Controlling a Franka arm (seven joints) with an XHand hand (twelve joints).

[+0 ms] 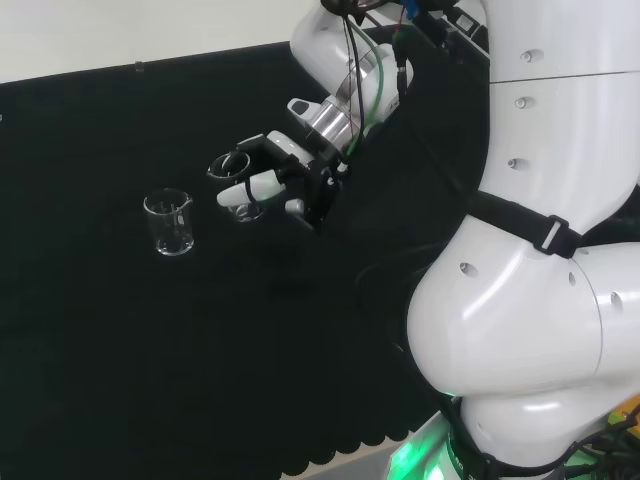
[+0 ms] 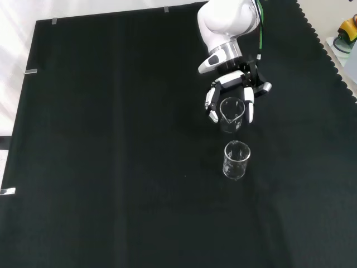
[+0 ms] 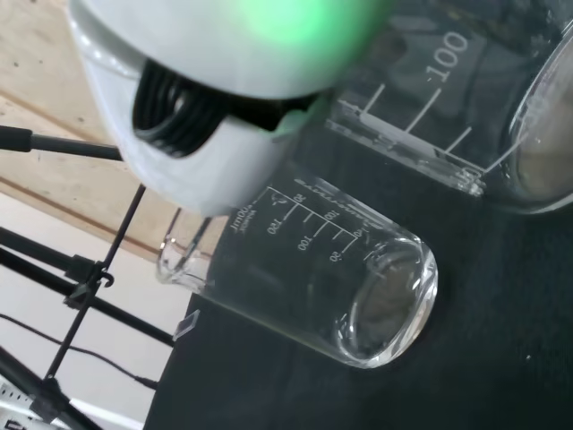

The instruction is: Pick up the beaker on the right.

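Covering: black cloth (image 2: pixel 111 139) spreads over the whole desk, scalloped at its edge in the front view.
Arm: the white arm (image 1: pixel 540 250) rises at the head view's right and reaches left over the cloth; in the front view it comes in from the top.
Robot hand: the robot hand (image 2: pixel 231 92) has its black and white fingers (image 1: pixel 262 186) curled round the held beaker, one to each side of the glass in the front view.
Held beaker: the clear held beaker (image 2: pixel 232 114) sits upright between the fingers, spout toward the front view's bottom; whether its base touches the cloth is hard to tell.
Other beaker: the other beaker (image 2: pixel 236 159) stands upright on the cloth, apart from the hand, just below the held beaker in the front view and to its left in the head view (image 1: pixel 169 222).
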